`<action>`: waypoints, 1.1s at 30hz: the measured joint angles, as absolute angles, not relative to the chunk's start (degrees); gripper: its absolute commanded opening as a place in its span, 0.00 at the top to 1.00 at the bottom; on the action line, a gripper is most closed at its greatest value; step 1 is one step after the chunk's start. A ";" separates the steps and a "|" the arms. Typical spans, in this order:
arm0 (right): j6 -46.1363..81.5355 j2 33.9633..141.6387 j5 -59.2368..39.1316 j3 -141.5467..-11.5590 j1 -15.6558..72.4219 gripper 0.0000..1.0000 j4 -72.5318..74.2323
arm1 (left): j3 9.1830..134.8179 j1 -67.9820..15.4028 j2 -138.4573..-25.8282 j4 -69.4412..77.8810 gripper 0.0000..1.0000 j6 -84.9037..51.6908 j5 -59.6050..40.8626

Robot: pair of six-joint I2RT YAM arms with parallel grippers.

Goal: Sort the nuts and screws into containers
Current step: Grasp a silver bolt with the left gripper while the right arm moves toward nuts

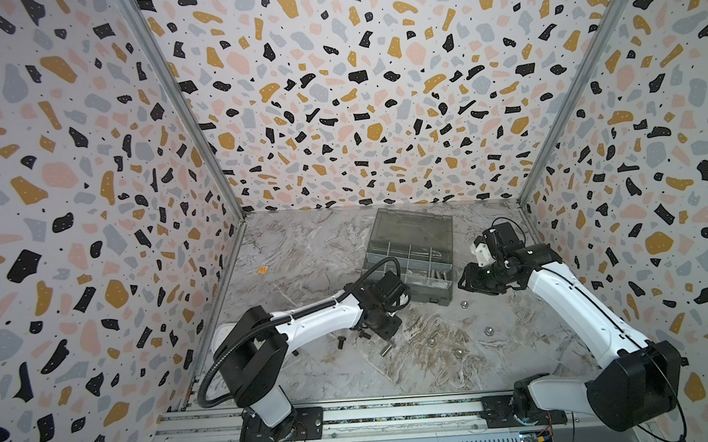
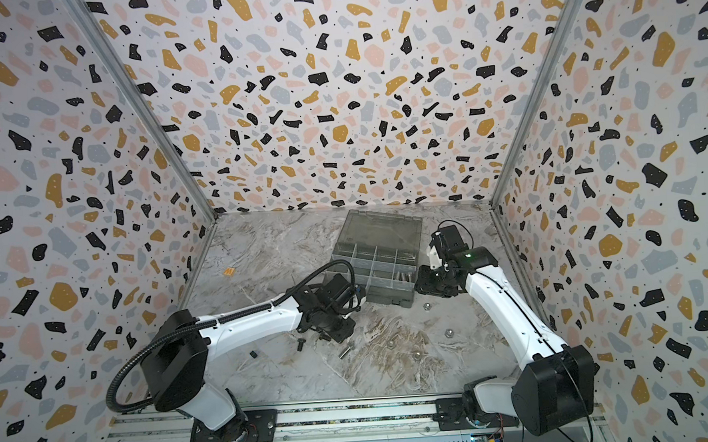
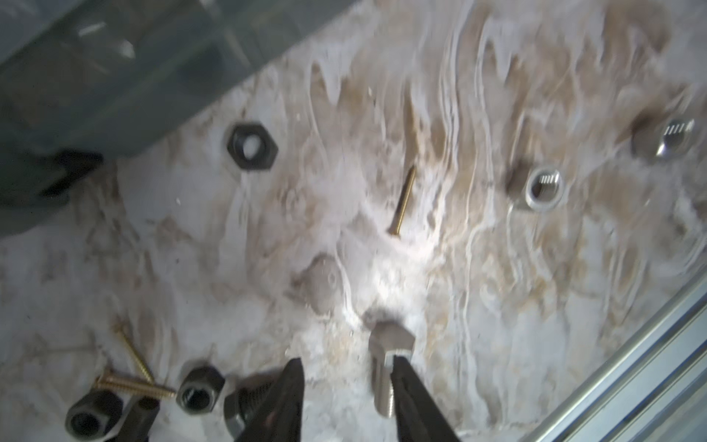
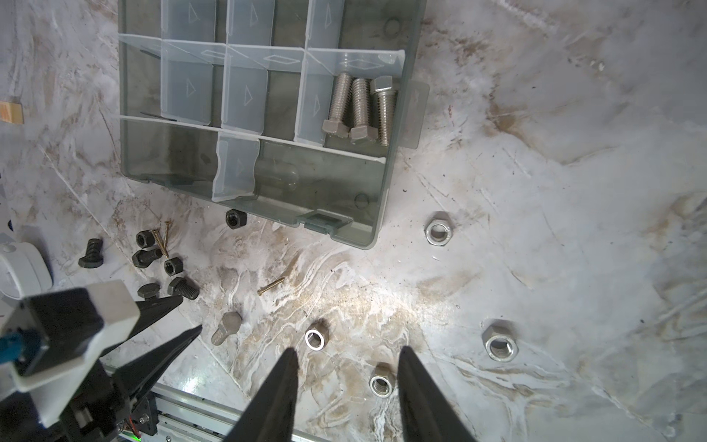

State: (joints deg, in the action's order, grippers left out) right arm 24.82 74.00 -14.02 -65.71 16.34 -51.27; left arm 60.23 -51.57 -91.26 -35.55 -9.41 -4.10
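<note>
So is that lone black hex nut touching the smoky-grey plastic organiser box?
Apart. The left wrist view shows bare marble tabletop between the black hex nut and the organiser box.

So the marble-look tabletop [image 1: 304,249] is carrying the grey organiser box [image 1: 413,227] at the far middle, with a little orange tag [image 1: 262,270] sitting off to its left. Near-left of the box, black bolts [image 4: 91,254] and black nuts [image 4: 173,266] are lying jumbled with a few thin brass screws [image 4: 272,285]. A silver bolt [image 4: 225,327] is lying slightly nearer, and four silver nuts [image 4: 499,342] are sitting scattered off to the right.
</note>
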 measured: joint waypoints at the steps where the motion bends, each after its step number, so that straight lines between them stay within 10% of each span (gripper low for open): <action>1: 24.75 74.00 -14.13 -65.56 16.34 0.55 -51.16 | 59.05 -51.57 -89.93 -35.94 0.46 -9.69 -4.08; 33: 24.29 69.34 -13.10 -62.83 16.10 0.54 -53.60 | 51.57 -57.04 -93.25 -28.25 0.58 -14.22 -2.26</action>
